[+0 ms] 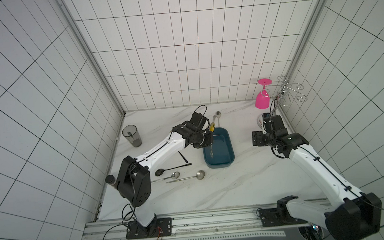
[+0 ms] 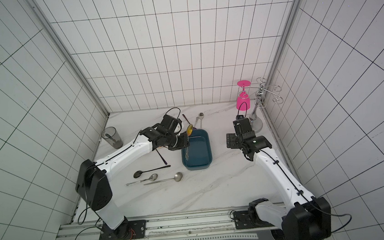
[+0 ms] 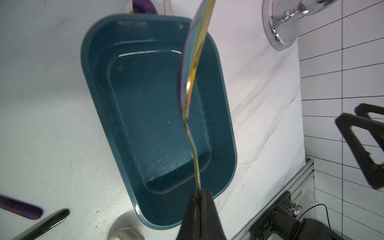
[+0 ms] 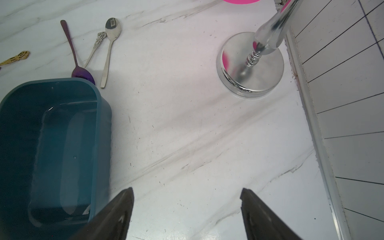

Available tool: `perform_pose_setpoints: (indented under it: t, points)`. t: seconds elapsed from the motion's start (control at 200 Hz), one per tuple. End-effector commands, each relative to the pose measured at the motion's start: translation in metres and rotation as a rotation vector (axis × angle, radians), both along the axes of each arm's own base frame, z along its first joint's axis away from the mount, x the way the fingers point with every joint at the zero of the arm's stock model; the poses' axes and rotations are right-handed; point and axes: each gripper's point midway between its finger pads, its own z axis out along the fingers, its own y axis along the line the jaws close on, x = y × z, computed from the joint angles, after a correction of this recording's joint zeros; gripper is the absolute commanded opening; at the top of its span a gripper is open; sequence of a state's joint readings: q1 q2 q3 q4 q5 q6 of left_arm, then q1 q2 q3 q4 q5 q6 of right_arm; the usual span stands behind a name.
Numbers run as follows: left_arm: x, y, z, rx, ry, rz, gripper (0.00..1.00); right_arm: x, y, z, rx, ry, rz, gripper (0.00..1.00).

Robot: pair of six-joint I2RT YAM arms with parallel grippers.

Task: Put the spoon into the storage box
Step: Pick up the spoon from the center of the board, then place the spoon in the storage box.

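Left gripper [image 3: 200, 194] clamped tight on spoon [image 3: 187, 83] handle, held above storage box [image 3: 93, 83]. Right gripper [image 4: 187, 193] jaws wide, empty, beside box.

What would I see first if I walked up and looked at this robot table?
Probably the bright pink glass, hanging upside down on a shiny metal rack in the far right corner of the table. Next comes the left hand, shut on the handle of a rainbow-gold spoon that it holds over the dark teal storage box in the middle of the table.
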State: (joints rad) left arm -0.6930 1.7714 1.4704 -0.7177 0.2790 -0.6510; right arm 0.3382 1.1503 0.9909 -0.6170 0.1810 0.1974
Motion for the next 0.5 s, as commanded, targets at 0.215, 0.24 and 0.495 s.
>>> perform_pose_setpoints:
  t: [0.215, 0.24, 0.495]
  points:
    - [0.005, -0.022, -0.017, 0.058, 0.014, 0.098, 0.0, -0.001, -0.005, -0.018, -0.012, 0.044, -0.022, 0.84]
    - [0.007, -0.02, -0.019, 0.07, 0.015, 0.11, 0.0, -0.001, -0.005, -0.018, -0.011, 0.042, -0.021, 0.84]
    - [0.017, -0.014, -0.051, 0.162, 0.026, 0.144, 0.0, -0.001, -0.003, -0.019, -0.007, 0.049, -0.016, 0.84]
